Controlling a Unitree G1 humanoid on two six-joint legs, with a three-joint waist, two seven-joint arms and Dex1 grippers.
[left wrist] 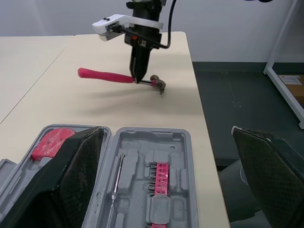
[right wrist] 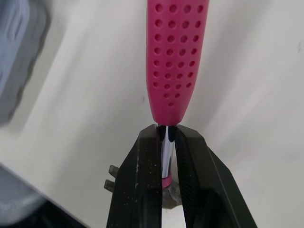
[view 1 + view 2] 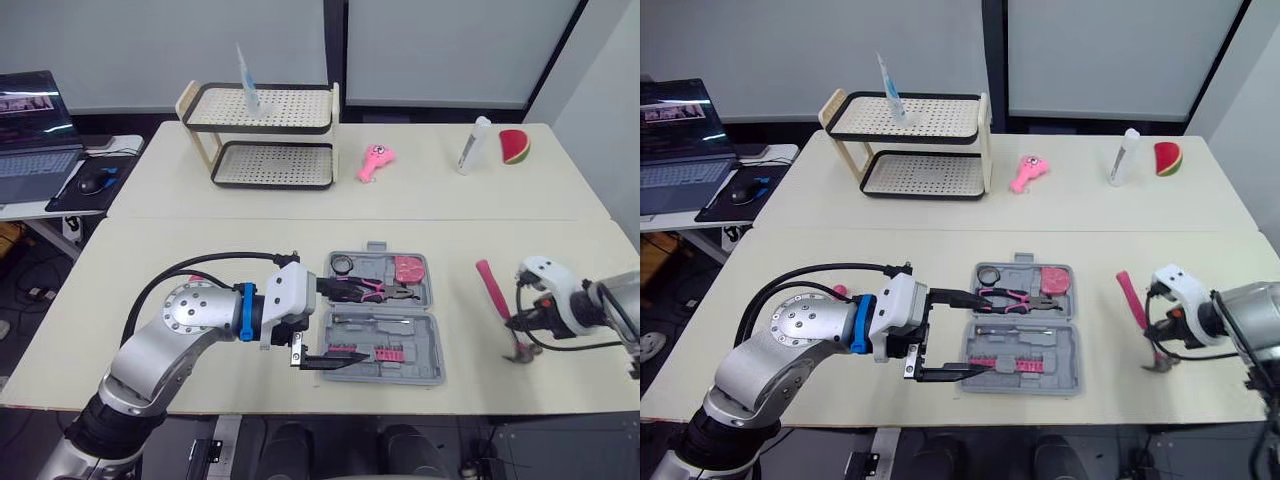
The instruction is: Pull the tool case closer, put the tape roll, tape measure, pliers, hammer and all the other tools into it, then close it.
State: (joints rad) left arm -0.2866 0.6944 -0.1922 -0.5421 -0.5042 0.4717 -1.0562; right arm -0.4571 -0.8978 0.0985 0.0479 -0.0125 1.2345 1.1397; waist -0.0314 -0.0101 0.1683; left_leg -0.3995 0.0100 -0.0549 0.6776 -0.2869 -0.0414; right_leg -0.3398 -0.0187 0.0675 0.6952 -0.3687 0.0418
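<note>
Nearest, the tool case (image 3: 436, 345) lay open on the bench (image 3: 200, 240) close to its front edge, so the pull toward the robot looked done. The left gripper (image 3: 348, 320) hung at the case's left end with its fingers (image 1: 78, 180) spread wide and grasping nothing, one over the near half and one over the far half. I judged it was placed there to steady the case, or to be ready to shut it.

The near half carried a pink bit strip (image 3: 375, 352) and a slim screwdriver (image 3: 372, 323). The far half held the pliers (image 3: 378, 290), a dark ring that was probably the tape roll (image 3: 343, 263), and a reddish block that was likely the tape measure (image 3: 408, 268).

Right of the case and apart from it, the right gripper (image 2: 165, 135) had its fingers clenched on the hammer (image 3: 492, 288). They pinched the bare metal shank just below the pink grip, close to the head, a hold that should stop the heavy end from swinging. The handle pointed away from the robot and seemed raised a little off the bench. The hammer looked like the last tool outside, but it was about to be let go on the bench, still to the right of the case.

Farther back stood a two-tier rack (image 3: 265, 135), a pink toy (image 3: 377, 162), a white bottle (image 3: 474, 145) and a watermelon slice (image 3: 514, 146), none of them part of the job. A laptop (image 3: 35, 135) sat at the far left.
</note>
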